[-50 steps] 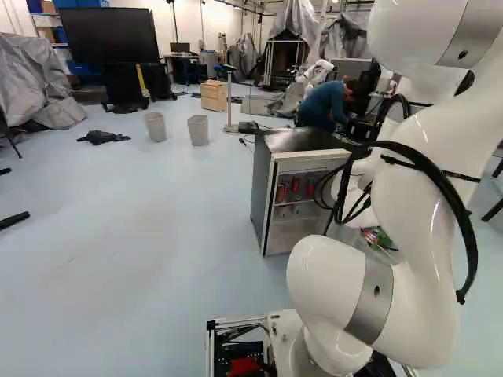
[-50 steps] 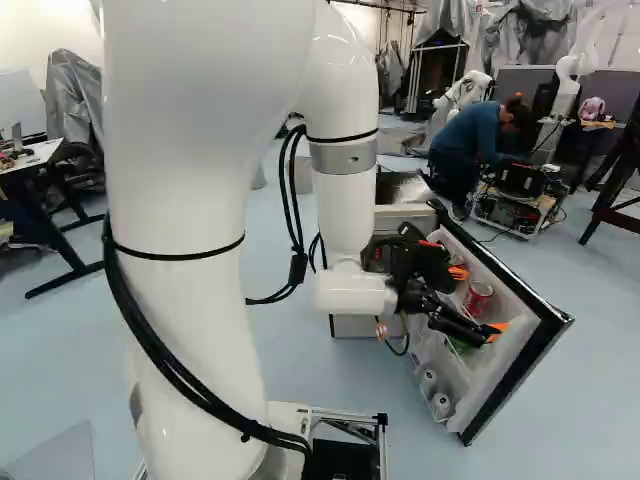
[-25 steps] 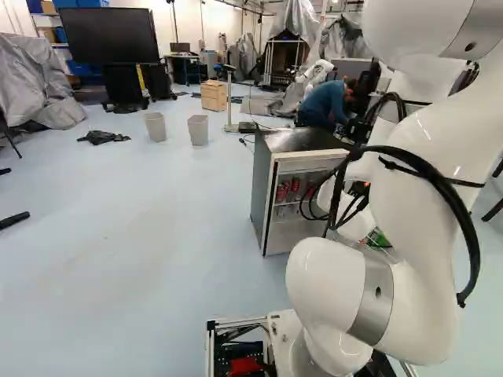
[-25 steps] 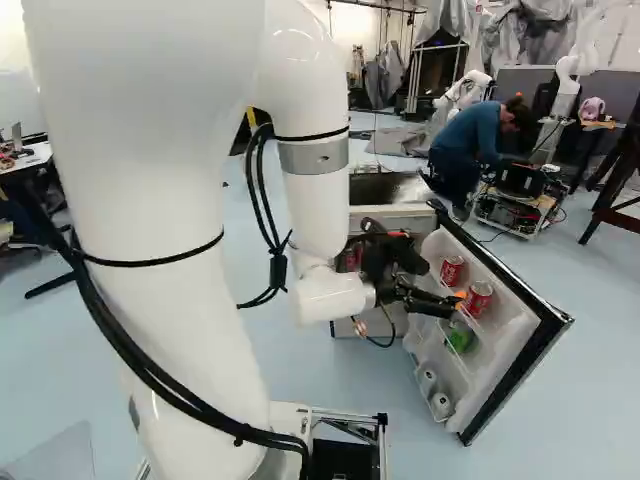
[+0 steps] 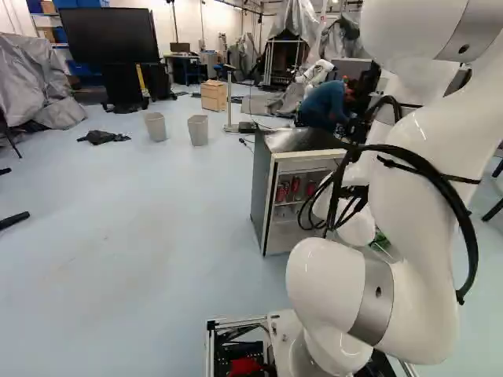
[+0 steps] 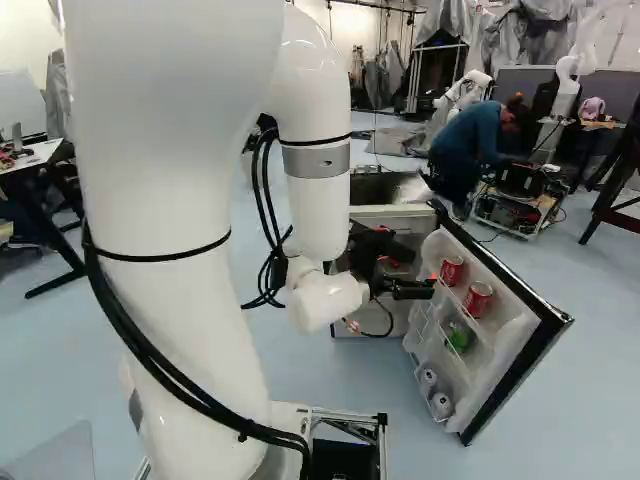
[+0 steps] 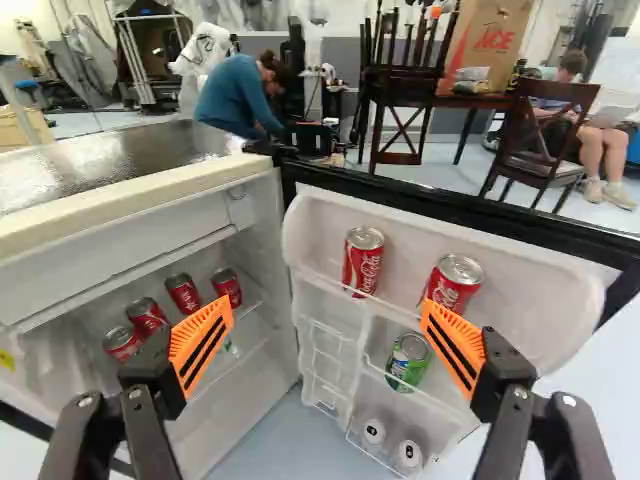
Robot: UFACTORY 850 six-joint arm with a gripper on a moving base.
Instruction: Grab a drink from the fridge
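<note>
Awaiting its drink, the gripper (image 7: 326,304) is being held before the open fridge (image 5: 265,184), its fingers (image 7: 203,340) standing spread apart with nothing being pinched. With twelve o'clock being taken as straight ahead of the gripper, two red cans (image 7: 363,260) are being held on the top shelf (image 7: 320,275) of the door (image 7: 545,330), one near twelve, the other nearer one. Four more red cans (image 7: 184,293) are being stored inside the fridge, between ten and eleven. A green can (image 7: 408,360) is being kept lower in the door, past twelve, above two cans (image 7: 409,454) whose ends are being shown.

Which drink is being sought cannot be told; the door's red pair is seemingly being offered as the easiest reach. Trouble could be brewing at the one o'clock can: with its lower part being covered by the right finger in the wrist view, it could be knocked over the shelf's lip if the approach is being made off-centre. A finger driven in too low could be snagged by that lip, and the door could be swung on its hinge if it is being pressed sideways. A smooth, round wall could also be slipping from pads that are being closed too high.

Both door cans are being seen with silver tops, red sides and white lettering, no dents being made out, their bases being partly hidden by the shelf's edge.
</note>
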